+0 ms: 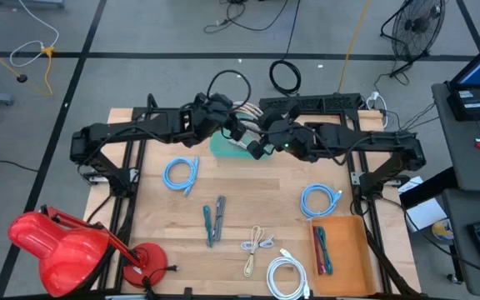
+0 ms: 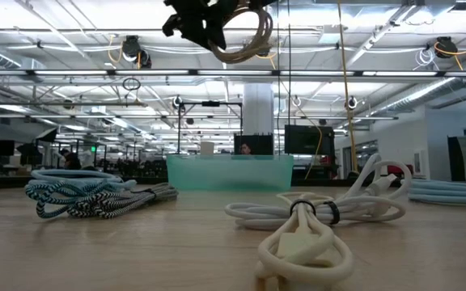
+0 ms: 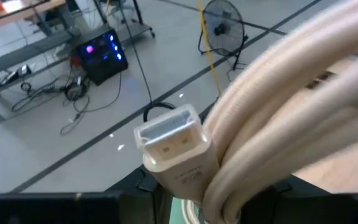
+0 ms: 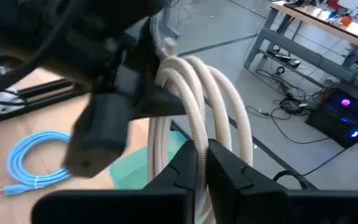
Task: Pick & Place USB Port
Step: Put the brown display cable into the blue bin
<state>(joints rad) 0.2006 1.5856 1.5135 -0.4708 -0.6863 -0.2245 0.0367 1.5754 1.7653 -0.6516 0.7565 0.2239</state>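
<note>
Wooden table [image 1: 240,200], teal bin [image 1: 223,148] at back. Beige coiled USB cable [image 4: 197,118], white plug, aloft; left gripper [image 1: 238,127] part open around it, right gripper [image 4: 201,158] clamps it.

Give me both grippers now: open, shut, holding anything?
Left gripper: part open around the beige coiled cable, above the teal bin.
Right gripper: shut on the same cable.

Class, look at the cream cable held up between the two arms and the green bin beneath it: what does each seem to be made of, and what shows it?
Cream cable: probably braided fabric on the outside, matte; its weave is visible. Green bin: likely translucent plastic, since it looks frosted and pale.
</note>
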